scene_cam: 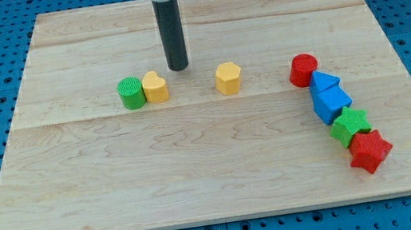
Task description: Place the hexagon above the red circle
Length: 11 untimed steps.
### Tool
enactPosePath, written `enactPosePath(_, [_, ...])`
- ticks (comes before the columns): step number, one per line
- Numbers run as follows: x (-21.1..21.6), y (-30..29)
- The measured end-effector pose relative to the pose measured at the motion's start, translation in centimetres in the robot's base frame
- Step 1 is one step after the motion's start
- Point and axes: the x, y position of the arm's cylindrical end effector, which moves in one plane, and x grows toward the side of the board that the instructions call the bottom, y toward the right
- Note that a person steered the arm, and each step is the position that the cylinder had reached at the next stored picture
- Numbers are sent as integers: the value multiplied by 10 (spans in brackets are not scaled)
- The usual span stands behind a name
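My tip (pixel 178 68) rests on the wooden surface (pixel 120 191), in the upper middle of the view, with the dark rod rising straight up from it to the view's top edge; this arm carries no jaws, so there is nothing to open or close and nothing is held. Just below my tip and slightly to the view's left sits the yellow heart (pixel 155 86), close to it but not touching, and the green circle (pixel 131 92) stands against the heart's left side. The yellow hexagon (pixel 228 78) lies to the view's right of my tip and a little lower, clearly apart from it and standing alone. Farther right of my tip, well apart, is the red circle (pixel 303 70), roughly level with the hexagon rather than below it. From the red circle a chain of blocks runs down and to the view's right: a blue triangle (pixel 324 81) touching it, then a blue block (pixel 331 103) whose shape I cannot make out, then a green star (pixel 350 125), and last a red star (pixel 369 151) near the surface's lower right edge
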Motion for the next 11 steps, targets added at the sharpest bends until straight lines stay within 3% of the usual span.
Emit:
enactPosePath(3, [50, 43])
enactPosePath(5, [31, 125])
enactPosePath(11, [14, 102])
